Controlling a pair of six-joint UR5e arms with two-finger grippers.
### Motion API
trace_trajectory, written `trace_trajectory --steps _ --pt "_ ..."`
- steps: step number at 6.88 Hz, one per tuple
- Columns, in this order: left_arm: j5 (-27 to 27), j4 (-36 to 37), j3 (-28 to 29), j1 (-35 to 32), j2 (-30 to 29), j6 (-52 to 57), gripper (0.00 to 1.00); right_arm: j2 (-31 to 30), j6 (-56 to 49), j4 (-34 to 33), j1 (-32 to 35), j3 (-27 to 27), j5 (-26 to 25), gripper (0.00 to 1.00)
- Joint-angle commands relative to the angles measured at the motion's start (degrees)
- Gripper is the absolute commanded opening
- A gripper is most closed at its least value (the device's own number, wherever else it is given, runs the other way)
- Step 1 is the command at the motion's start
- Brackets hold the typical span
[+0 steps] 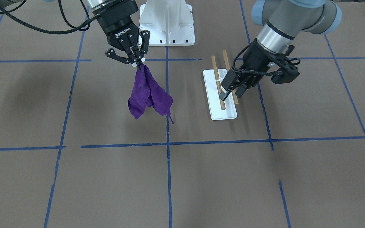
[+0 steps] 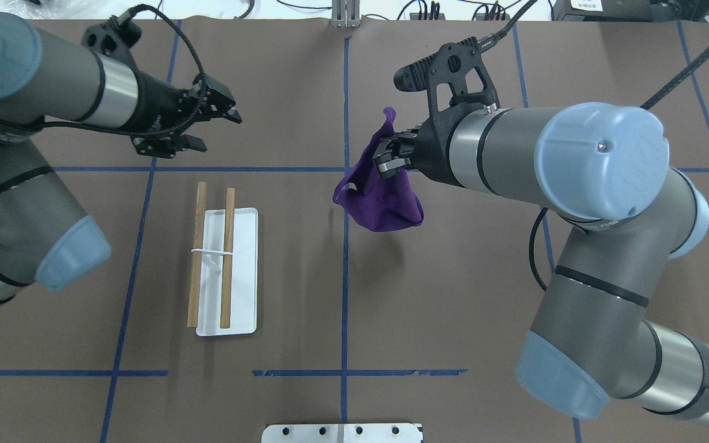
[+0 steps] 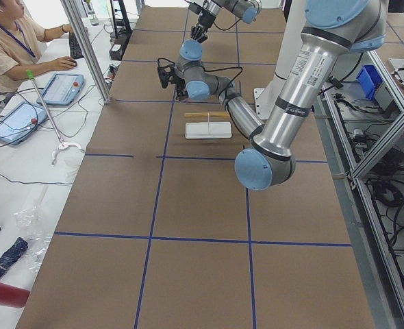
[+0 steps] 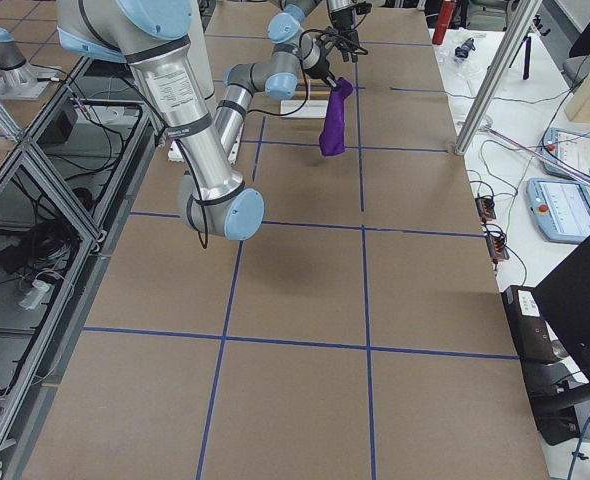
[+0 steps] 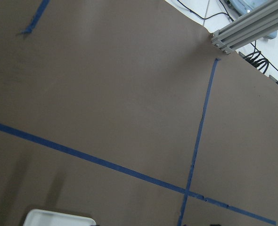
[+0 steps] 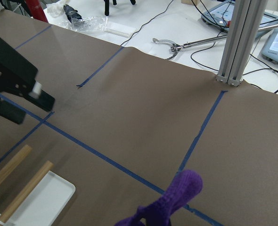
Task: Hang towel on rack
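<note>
— any writing you can read?
— just one word: "robotiq", in white capitals on the black body of the right gripper (image 1: 138,63).
— and the towel?
— the purple towel (image 1: 149,95) is up off the table (image 1: 201,177). that gripper's fingers are pressed together on a top fold of the cloth. the towel hangs bunched with its long axis straight down. a small tip pokes up above the fingers (plainest in the right wrist view) and a loose thread trails from the bottom. it hangs by the centre blue tape line (image 1: 169,164), well apart from the rack (image 1: 222,114).
— how does the rack lie?
— flat on the table on the robot's left half. its long side and both wooden rods (image 2: 226,283) run from the robot's edge toward the operators' edge. one rod is over the white base and the other runs along its outer edge.
— left gripper?
— the left gripper (image 2: 213,129) hovers near the rack's operator-side end with its fingers spread wide.
</note>
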Motion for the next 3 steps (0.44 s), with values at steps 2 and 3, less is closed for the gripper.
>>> trace_trajectory --steps 2,3 --pt "1.0 3.96 0.94 4.81 -7.23 -10.84 0.71 1.27 0.01 0.21 -1.37 0.01 -2.37 0.0" --pt "1.0 6.5 0.94 5.34 -10.12 -13.38 0.71 1.54 0.01 0.21 -1.37 0.01 -2.37 0.0"
